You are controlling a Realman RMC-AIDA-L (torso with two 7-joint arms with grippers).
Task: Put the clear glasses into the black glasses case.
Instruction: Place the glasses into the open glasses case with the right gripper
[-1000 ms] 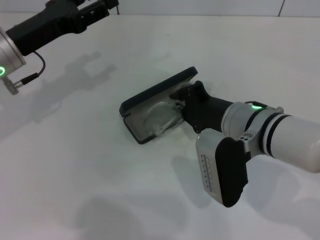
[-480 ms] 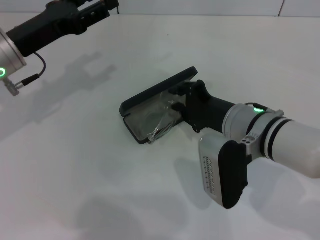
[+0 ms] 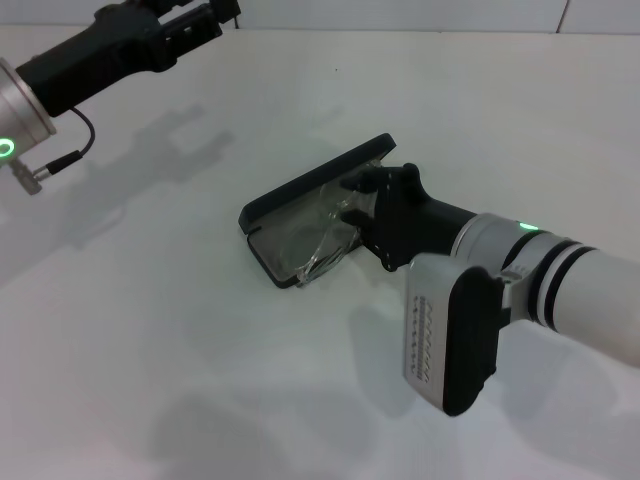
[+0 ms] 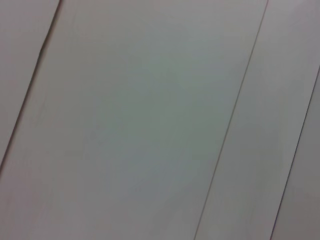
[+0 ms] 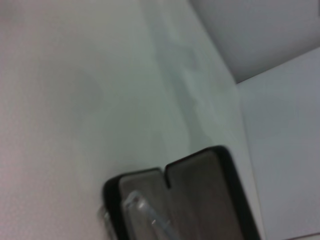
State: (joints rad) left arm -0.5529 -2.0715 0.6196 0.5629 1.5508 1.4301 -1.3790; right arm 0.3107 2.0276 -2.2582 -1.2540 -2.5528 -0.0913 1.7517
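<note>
Partly inside the open black glasses case (image 3: 300,215), the clear glasses (image 3: 322,240), tilted, one end poking over the tray's near rim. Right hand (image 3: 350,198) at the case's right end, fingers part open, letting go of the glasses. Around it, white tabletop (image 3: 150,330). Left hand (image 3: 205,20) raised far back-left, open and empty.

Matte black clamshell case (image 3: 300,190) showing grey lining; colourless transparent plastic glasses (image 3: 325,245) glinting pale; black right gripper (image 3: 362,198) on white-silver arm; white tabletop (image 3: 200,350).
</note>
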